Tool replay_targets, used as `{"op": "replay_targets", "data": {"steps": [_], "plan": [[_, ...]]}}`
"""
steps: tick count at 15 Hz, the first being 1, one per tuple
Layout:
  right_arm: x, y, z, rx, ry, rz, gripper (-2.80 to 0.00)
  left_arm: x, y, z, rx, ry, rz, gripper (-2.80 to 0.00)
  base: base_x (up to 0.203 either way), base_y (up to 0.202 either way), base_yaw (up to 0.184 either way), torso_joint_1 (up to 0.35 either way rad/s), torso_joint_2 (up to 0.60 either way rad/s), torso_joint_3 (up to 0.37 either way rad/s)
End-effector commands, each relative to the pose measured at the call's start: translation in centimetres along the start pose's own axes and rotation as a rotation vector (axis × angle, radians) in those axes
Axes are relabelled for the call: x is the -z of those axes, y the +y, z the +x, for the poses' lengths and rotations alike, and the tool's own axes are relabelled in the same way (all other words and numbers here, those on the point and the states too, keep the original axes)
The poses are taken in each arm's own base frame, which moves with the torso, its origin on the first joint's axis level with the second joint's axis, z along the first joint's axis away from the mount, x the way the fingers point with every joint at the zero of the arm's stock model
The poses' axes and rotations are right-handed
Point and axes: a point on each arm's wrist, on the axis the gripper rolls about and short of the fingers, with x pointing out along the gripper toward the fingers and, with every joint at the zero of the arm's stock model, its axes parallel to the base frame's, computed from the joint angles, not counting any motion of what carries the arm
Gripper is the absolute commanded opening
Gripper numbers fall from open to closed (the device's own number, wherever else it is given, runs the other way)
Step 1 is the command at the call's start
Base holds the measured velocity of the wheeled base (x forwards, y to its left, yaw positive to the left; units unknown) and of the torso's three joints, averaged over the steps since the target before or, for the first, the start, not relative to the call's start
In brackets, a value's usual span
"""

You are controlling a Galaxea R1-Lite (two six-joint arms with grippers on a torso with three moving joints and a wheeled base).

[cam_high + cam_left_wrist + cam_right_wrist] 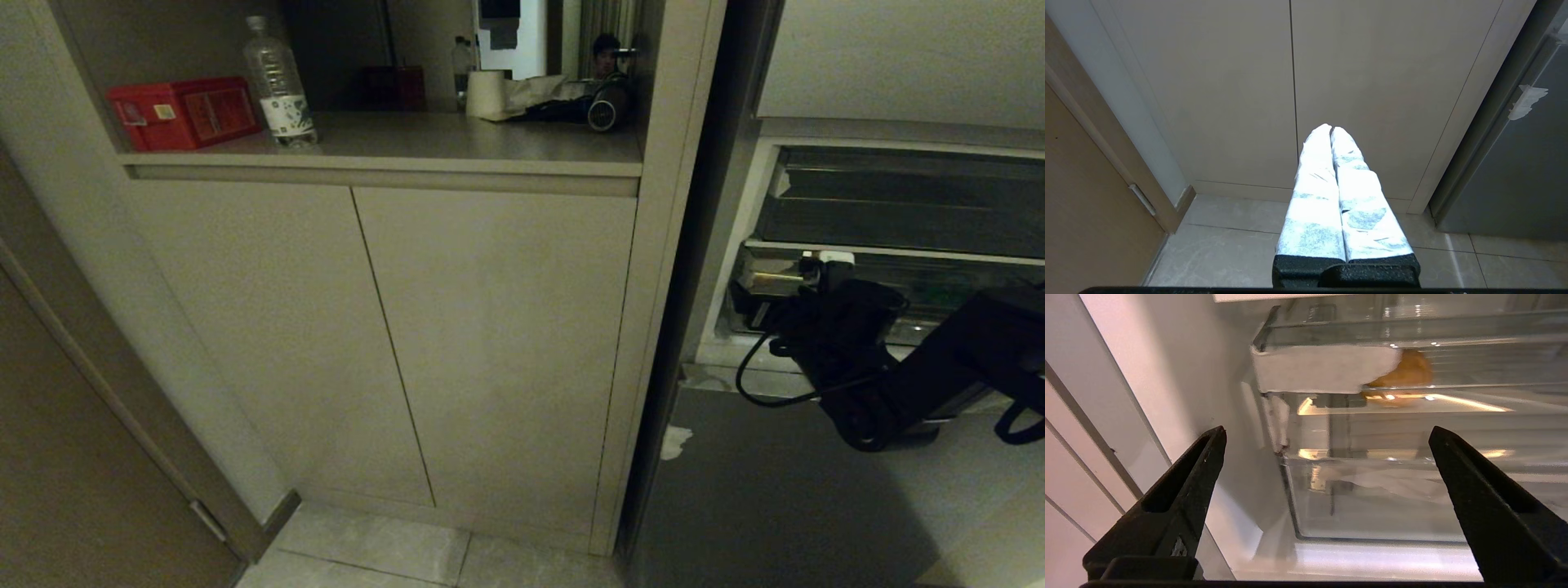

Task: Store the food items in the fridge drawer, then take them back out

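Inside fridge drawer, brownish lump.

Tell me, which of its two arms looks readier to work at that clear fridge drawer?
The right. Its right gripper is open, facing the fridge drawer inside the fridge. The left gripper is shut, facing the cupboard doors beside the fridge.

Black arm — looped cable
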Motion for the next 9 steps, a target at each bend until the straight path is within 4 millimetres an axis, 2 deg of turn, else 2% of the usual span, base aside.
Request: {"op": "replay_targets", "data": {"steps": [1, 9], "plan": [[0.75, -0.1, 0.73, 0.007, 0.0, 0.001, 0.0, 0.0, 0.0, 0.01, -0.001, 0.001, 0.0, -2.8, 0.0, 0.0, 0.0, 0.0, 0.0, 0.0], [0.8, 0.01, 1.54, 0.006, -0.022, 0.003, 0.0, 0.0, 0.0, 0.01, -0.001, 0.001, 0.0, -2.8, 0.0, 0.0, 0.0, 0.0, 0.0, 0.0]]}}
